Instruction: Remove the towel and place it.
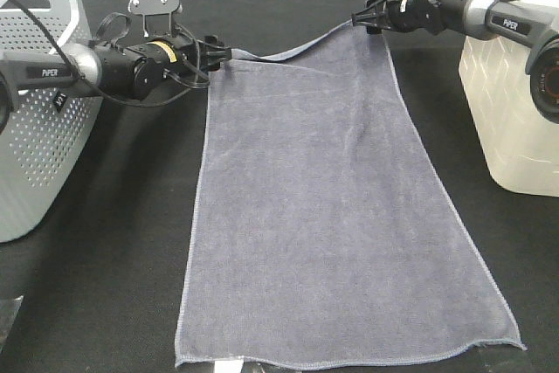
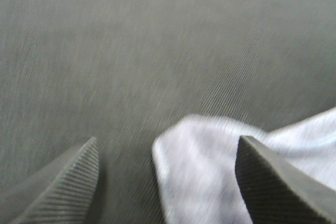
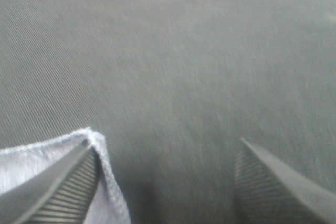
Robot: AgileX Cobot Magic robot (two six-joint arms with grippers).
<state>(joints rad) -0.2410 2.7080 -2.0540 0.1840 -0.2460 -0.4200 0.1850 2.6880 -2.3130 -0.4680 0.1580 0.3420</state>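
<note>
The greyish-lavender towel lies spread flat on the black table, its near hem at the front edge of the exterior view. Its far hem runs between my two grippers. My left gripper is at the far left corner. In the left wrist view the gripper is open, and the towel corner lies between the fingers, close to one finger. My right gripper is at the far right corner. In the right wrist view it is open, with the towel corner lying against one finger.
A grey perforated basket stands at the left, behind my left arm. A white translucent bin stands at the right under my right arm. Black cloth covers the table.
</note>
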